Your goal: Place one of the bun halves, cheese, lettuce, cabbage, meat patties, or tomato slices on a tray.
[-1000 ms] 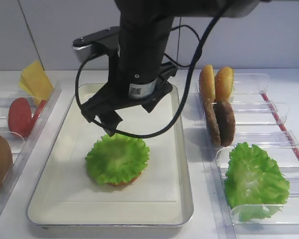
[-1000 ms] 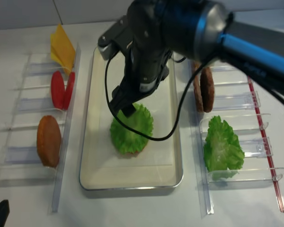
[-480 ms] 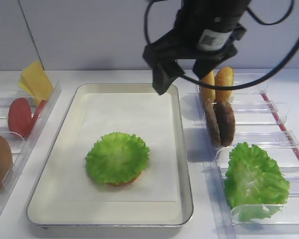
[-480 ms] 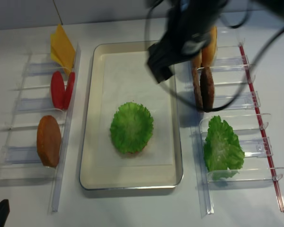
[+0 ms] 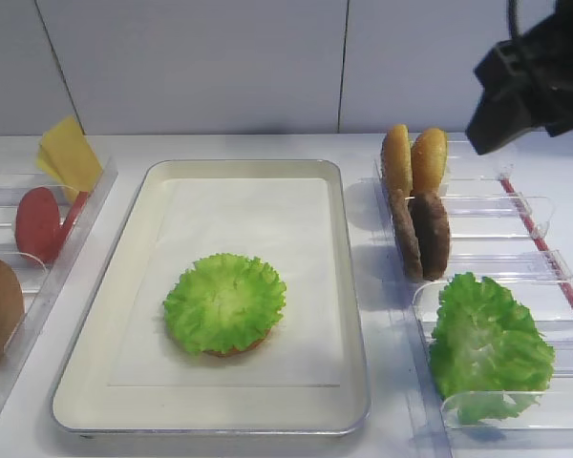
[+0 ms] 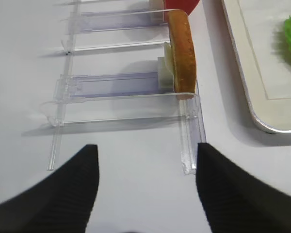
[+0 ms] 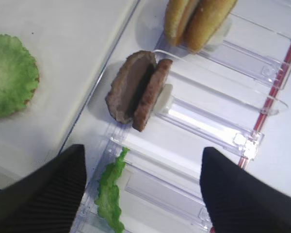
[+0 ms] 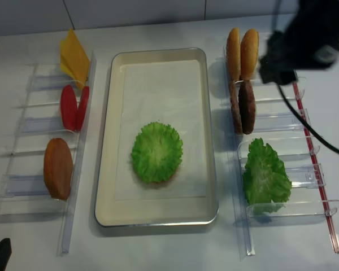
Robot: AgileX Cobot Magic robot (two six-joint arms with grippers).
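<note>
Here the right gripper (image 7: 140, 194) stands wide and empty, the meat patties (image 7: 138, 90) just ahead of its fingers. Descending off-centre could topple both from their clear rack (image 7: 223, 131). Farther left, the lettuce (image 5: 224, 302) rests on the tray (image 5: 344, 315).

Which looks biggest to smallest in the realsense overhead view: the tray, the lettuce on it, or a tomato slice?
1. tray
2. lettuce
3. tomato slice, which stands on edge, so it may look smaller than it is.

A white surface (image 5: 267, 148) meets a pale grey panelled wall (image 5: 191, 67) with thin dark vertical seams, evenly lit.
</note>
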